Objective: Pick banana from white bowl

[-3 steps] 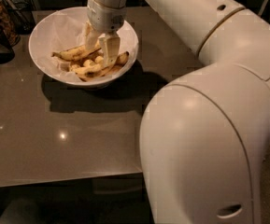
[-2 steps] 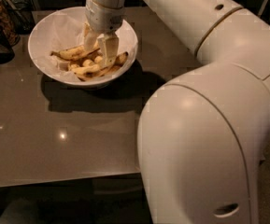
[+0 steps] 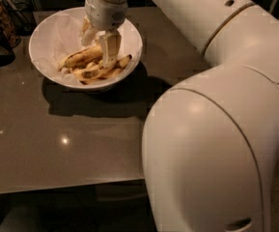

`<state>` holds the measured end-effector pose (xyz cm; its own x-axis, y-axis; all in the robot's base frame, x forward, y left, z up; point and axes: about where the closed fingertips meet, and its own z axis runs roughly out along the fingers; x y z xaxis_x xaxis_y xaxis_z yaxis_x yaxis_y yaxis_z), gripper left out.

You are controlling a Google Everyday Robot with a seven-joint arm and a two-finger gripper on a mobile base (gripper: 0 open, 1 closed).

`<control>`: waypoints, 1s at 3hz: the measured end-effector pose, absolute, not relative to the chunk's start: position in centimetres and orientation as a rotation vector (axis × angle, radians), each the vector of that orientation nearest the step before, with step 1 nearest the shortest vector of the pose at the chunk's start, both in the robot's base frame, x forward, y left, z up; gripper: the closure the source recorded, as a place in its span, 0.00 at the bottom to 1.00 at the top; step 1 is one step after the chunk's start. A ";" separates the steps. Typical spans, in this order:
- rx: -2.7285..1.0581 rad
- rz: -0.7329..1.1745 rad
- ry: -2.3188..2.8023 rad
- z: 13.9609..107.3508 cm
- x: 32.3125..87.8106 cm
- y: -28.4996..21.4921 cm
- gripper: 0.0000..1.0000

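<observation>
Banana (image 3: 81, 58) lies in the white bowl (image 3: 46, 36), its right end between the end effector's (image 3: 98, 52) spread fingers.

Cream end effector (image 3: 100, 48) in white bowl (image 3: 46, 43)

The bulky white arm (image 3: 216, 129) reaches across the view, its claw (image 3: 100, 51) pointing down at upper left.

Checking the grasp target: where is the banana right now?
In the camera view's upper left, the banana lies inside the white bowl among other bananas, with the claw down in the bowl at its right end.
</observation>
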<state>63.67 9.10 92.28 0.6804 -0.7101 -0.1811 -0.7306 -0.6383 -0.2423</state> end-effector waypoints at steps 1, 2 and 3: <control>-2.596 0.089 1.127 93.7 63.5 9.0 0.39; -2.594 0.080 1.117 94.3 63.6 9.1 0.40; -2.594 0.080 1.117 94.3 63.6 9.2 0.42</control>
<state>63.55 9.16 94.31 0.6937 -0.6990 -0.1738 -0.7167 -0.6457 -0.2634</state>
